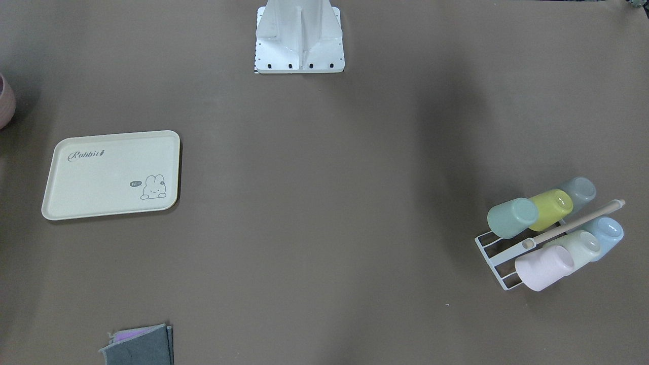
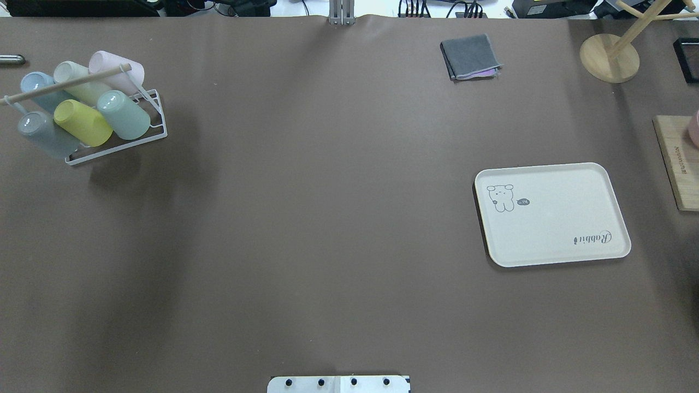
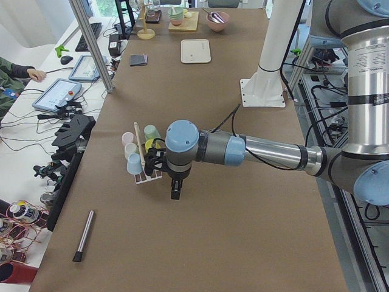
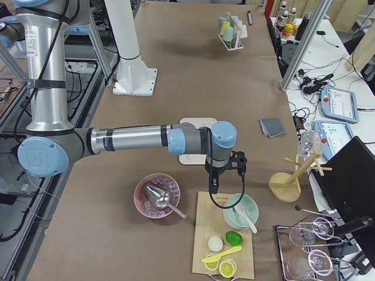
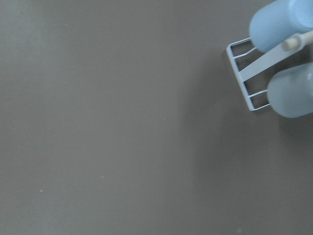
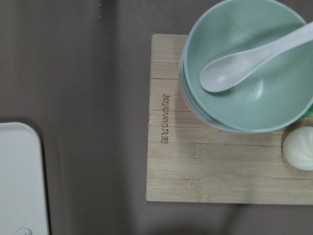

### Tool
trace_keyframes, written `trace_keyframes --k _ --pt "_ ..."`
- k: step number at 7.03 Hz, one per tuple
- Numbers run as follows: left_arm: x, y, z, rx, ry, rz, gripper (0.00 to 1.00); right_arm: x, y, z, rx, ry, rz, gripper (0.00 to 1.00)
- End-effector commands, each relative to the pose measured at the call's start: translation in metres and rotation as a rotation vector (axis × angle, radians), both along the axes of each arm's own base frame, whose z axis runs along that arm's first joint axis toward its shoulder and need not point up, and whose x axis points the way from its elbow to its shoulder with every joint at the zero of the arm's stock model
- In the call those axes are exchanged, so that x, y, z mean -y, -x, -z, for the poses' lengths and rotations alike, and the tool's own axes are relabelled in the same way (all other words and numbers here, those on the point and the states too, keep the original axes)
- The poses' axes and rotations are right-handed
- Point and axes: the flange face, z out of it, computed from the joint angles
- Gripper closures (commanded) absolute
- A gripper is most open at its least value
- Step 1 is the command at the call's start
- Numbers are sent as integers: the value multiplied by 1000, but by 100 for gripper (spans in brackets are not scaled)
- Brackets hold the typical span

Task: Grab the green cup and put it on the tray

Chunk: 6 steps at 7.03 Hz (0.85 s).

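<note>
Mint-green, the green cup point(image 2: 123, 114) lies tilted on the white wire rack point(image 2: 117, 148) at the table's far left, touching the yellow-green cup point(image 2: 82, 123). The tray point(image 2: 551, 215), well apart on the right, holds no cup. By my judgement nothing is done yet: grasp, carry and placement all remain. The left gripper point(image 3: 175, 191) hangs near the rack and the right gripper point(image 4: 212, 186) near the tray. I cannot tell whether either claw is apart or together.

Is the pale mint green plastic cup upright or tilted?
Tilted: the mint green cup leans on the white wire rack, base upward.
</note>
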Motion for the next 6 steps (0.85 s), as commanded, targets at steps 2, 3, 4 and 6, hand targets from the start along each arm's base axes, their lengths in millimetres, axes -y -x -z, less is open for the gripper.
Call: trace_keyframes --k 2,3,4,6 --pt "29 -3 53 -2 -123 -16 1 0 0 0 7 1 0 0" --pt "40 -7 74 -4 -195 -29 1 -2 0 -2 6 5 0 0" --pt "46 -7 76 9 -342 -51 1 -1 0 -1 7 4 0 0" --pt "56 -19 70 9 -443 -73 1 -4 0 -5 6 11 0 0"
